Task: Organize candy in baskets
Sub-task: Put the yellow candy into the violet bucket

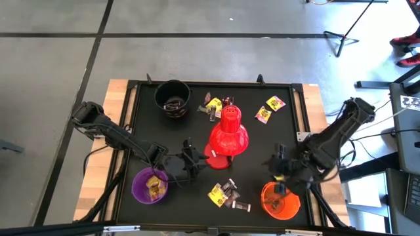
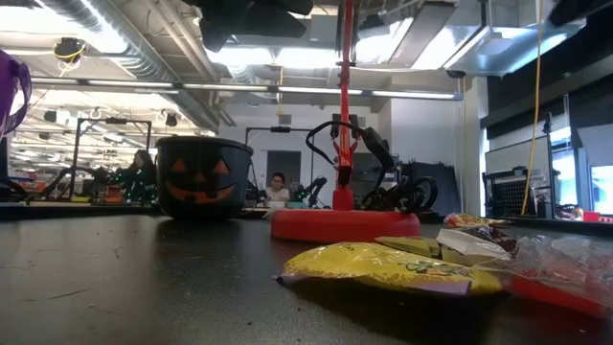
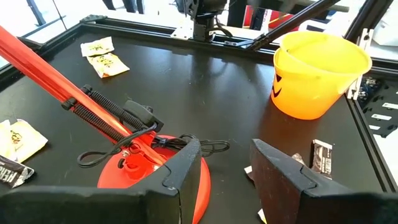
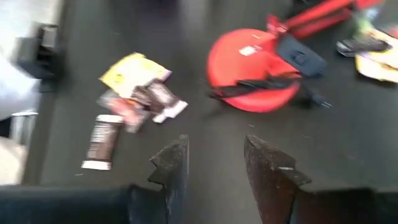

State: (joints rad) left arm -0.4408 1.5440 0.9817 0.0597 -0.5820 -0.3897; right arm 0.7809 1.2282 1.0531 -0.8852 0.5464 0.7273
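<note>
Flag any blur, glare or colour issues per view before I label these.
Right wrist view: motion blur smears the candy pile and red lamp base. Low view: ceiling lights blow out; nearest yellow wrapper is soft, black pumpkin bucket sharp. Left wrist view: crisp, though the orange bucket reads yellow. High view: evenly lit, candy tiny.

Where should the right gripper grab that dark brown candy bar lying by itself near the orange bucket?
Take the dark brown bar across its short width, at mid-length, coming straight down from above. It lies flat on the table, apart from the candy cluster, so both long edges look free. The right gripper is open nearby.
</note>
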